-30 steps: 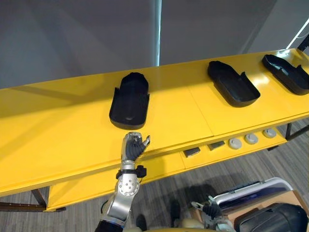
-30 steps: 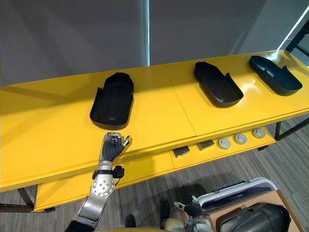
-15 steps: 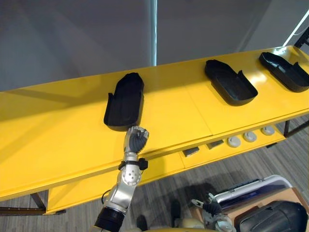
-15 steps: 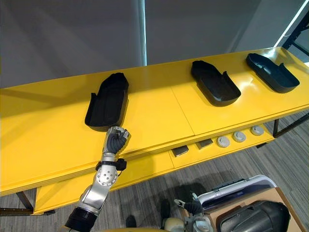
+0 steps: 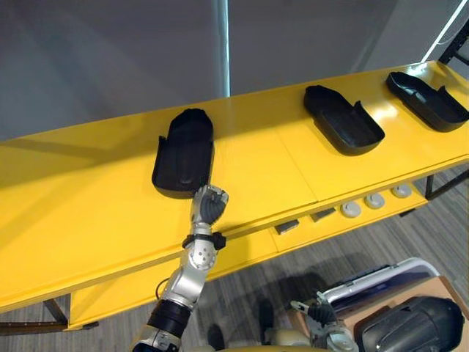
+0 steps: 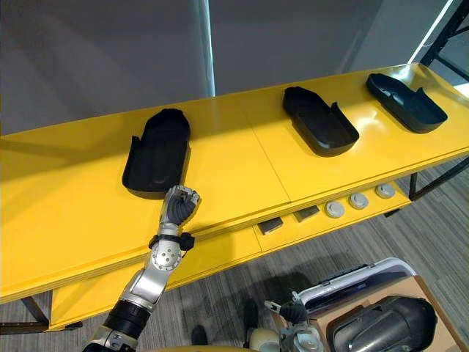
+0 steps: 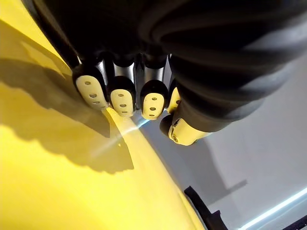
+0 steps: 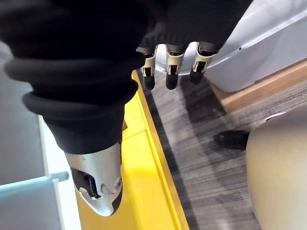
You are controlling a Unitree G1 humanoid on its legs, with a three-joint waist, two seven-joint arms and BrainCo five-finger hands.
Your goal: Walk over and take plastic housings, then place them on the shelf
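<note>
Three black plastic housings lie open side up on the long yellow shelf [image 5: 80, 205]: one at the left [image 5: 185, 154], one in the middle [image 5: 343, 119], one at the far right [image 5: 427, 100]. My left hand [image 5: 208, 203] rests on the shelf's top right at the near end of the left housing, beside its right corner. Its fingers [image 7: 122, 96] are curled in over the yellow surface and hold nothing. I cannot tell if the knuckles touch the housing. My right hand [image 8: 169, 67] hangs low over the floor, fingers relaxed and empty.
A lower yellow ledge carries grey round discs [image 5: 375, 200] and small dark blocks [image 5: 287, 226]. At the lower right stands a cardboard box [image 5: 440, 297] holding a pale tray [image 5: 374, 282] and a black housing [image 5: 410, 328]. A grey wall runs behind the shelf.
My left hand has reached forward along the shelf up to the left housing's near end, and its fingers have curled in from open. The camera has shifted a little.
</note>
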